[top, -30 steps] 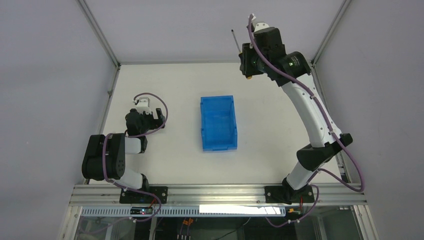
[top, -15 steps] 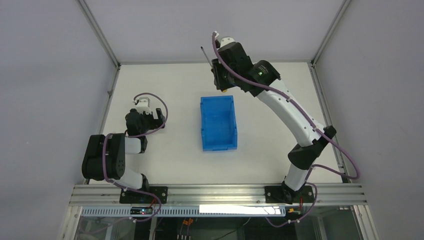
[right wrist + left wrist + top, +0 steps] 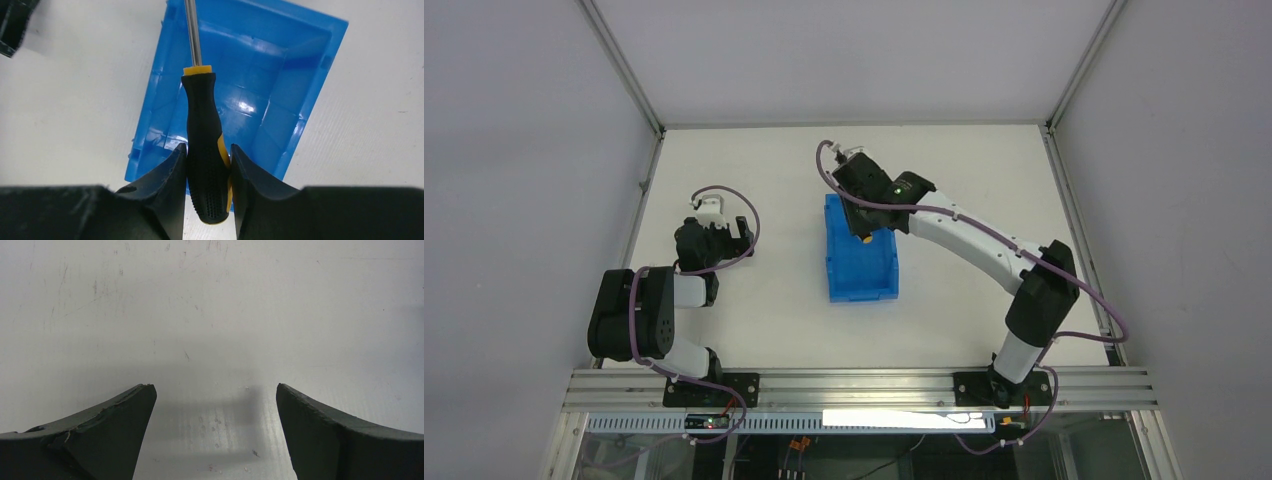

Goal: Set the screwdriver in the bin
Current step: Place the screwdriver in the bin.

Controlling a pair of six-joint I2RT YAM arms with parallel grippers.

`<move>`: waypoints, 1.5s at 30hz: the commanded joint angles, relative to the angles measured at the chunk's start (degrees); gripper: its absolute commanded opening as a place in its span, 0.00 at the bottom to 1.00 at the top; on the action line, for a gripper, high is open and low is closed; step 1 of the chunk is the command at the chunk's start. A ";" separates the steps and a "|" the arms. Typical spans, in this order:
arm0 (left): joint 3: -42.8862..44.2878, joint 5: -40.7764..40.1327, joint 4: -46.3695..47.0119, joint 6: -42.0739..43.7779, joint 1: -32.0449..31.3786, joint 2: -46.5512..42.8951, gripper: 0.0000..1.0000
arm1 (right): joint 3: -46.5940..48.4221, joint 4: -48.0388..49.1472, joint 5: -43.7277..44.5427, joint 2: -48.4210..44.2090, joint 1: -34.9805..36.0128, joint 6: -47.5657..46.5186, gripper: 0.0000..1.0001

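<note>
My right gripper was clenched on the screwdriver, gripping its black-and-yellow handle (shaft toward 12 o'clock in the wrist view). The screwdriver was held over the blue bin, at the bin's 12 o'clock end in the top view. My left gripper stood released above the table, at the bin's 9 o'clock.

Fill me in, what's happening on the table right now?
The right claw is shut on the screwdriver, gripping its black and yellow handle, and holds it over the far end of the blue bin. The screwdriver is not yet released. The left claw is open with nothing in it, off to the left above the bare white table.
</note>
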 commanded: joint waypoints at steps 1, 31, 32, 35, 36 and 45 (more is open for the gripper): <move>1.14 -0.16 1.27 0.75 -0.46 -0.10 0.99 | -4.98 8.27 0.73 -4.59 1.07 3.47 0.01; 1.15 -0.13 1.26 0.74 -0.46 -0.08 0.99 | -22.41 14.70 0.47 -2.50 3.44 5.18 0.34; 1.13 -0.11 1.26 0.73 -0.48 -0.10 0.99 | -22.35 14.71 0.51 -2.73 3.50 5.22 0.40; 1.13 -0.11 1.26 0.77 -0.46 -0.08 0.99 | -21.81 14.56 0.67 -3.29 3.54 5.19 0.47; 1.17 -0.15 1.26 0.76 -0.46 -0.09 0.99 | -21.50 14.46 0.63 -3.40 3.52 5.18 0.51; 1.14 -0.10 1.26 0.71 -0.46 -0.08 0.99 | -17.90 12.18 0.82 -5.51 3.70 4.61 0.65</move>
